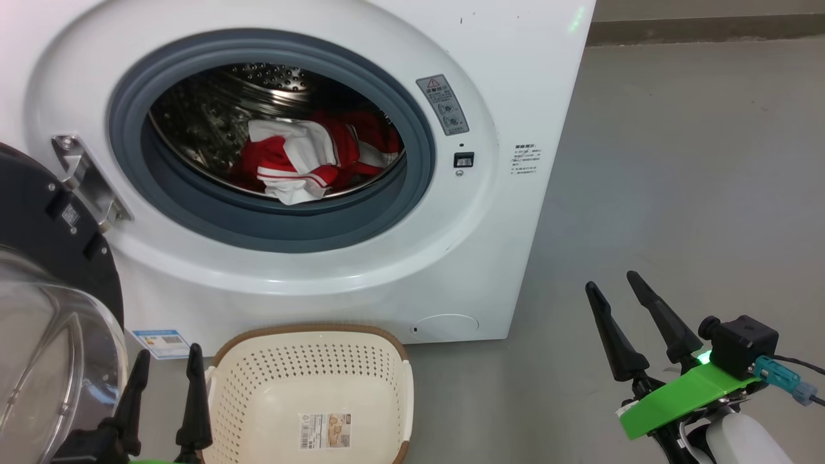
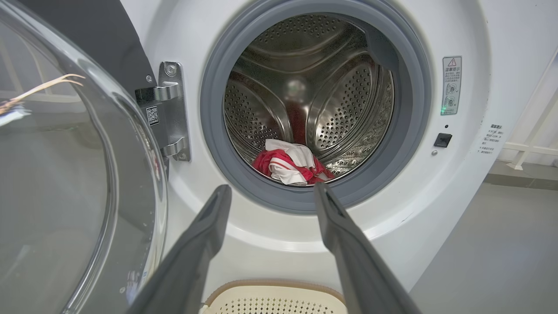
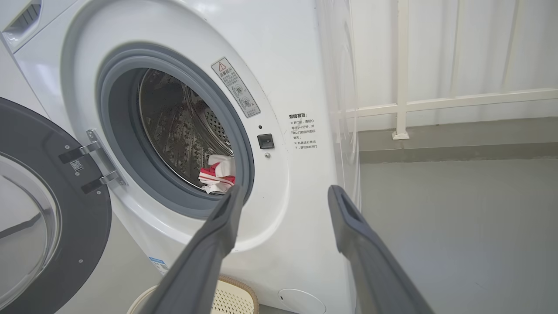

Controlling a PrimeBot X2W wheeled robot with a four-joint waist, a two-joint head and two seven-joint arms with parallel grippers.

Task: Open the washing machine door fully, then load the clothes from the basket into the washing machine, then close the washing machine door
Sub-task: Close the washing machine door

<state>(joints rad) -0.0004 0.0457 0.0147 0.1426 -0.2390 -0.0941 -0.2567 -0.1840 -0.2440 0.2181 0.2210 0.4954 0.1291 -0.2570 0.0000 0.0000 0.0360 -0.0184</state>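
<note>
Clothes [image 1: 296, 161] are lying in the washing machine [image 1: 515, 77], the basket [image 1: 309, 330] sitting empty on the floor before it. Both pairs of jaws are hanging apart, holding nothing — the open door [image 1: 38, 219] is likely needing a push shut next.

Left gripper [image 1: 167, 353]: low at the lower left of the head view. Both dark fingers point straight up, roughly parallel, jaws spread. In the left wrist view the same fingers rise from the bottom edge with tips wide apart.

Right gripper [image 1: 611, 281]: lower right of the head view, fingers tilted up and to the left, jaws spread. Behind it sits a green wrist bracket [image 1: 683, 393] carrying a black camera block [image 1: 744, 345], with the pale forearm [image 1: 741, 441] below. Grippers well apart.
</note>
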